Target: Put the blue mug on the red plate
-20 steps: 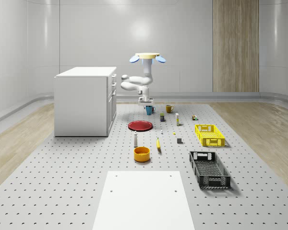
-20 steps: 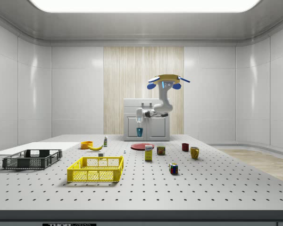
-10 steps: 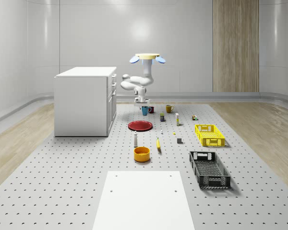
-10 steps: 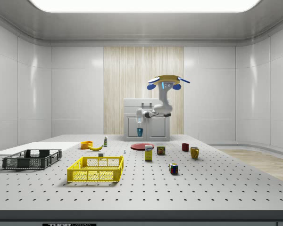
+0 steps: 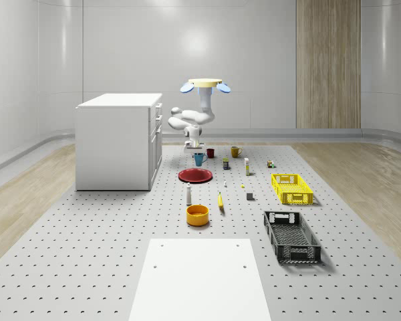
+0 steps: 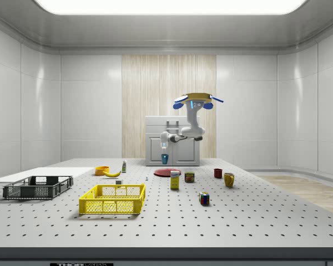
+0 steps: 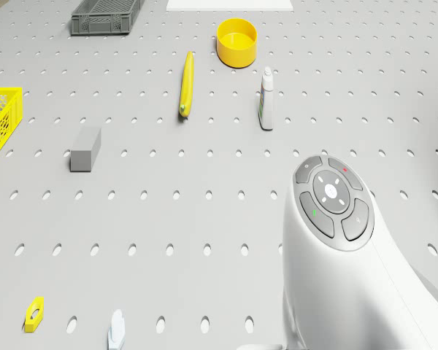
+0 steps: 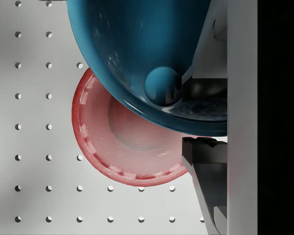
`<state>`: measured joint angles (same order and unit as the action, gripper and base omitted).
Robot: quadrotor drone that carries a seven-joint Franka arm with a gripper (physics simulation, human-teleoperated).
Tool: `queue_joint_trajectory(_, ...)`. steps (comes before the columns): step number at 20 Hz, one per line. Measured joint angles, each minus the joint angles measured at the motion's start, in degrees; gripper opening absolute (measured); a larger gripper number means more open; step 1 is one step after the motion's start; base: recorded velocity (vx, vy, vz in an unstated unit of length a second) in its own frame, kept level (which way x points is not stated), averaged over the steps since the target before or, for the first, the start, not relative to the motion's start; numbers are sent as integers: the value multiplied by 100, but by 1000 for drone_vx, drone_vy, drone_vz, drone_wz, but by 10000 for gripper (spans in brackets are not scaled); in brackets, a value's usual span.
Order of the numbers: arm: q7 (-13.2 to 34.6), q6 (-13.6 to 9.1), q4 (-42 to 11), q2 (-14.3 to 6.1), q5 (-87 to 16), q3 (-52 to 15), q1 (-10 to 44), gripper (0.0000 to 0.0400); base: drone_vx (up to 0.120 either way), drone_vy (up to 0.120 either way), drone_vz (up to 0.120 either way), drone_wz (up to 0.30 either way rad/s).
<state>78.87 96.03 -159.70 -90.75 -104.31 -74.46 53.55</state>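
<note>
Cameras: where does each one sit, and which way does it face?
Whole-scene: high off-robot, looks down the table; drone hovers, arm holds blue mug.
Side: table-level, across the table; drone, arm, mug.
Drone: on body, forward-down; arm link.
Wrist: along the hand; mug above red plate.
Shared: mug and plate, both off-robot views.

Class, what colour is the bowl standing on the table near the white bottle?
The bowl is yellow-orange, clearest in the drone view, beside the white bottle.

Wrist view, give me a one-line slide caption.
Gripper holds the glossy blue mug above the round red plate on the perforated table.
</note>
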Motion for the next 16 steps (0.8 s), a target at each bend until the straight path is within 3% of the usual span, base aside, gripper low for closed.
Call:
queue_joint_trajectory(5,-26,14,14,-10,12,-2,-18,101,-120,0,0,0)
queue_joint_trajectory(16,159,326,254,-88,-419,503,60,110,0,0,0,0)
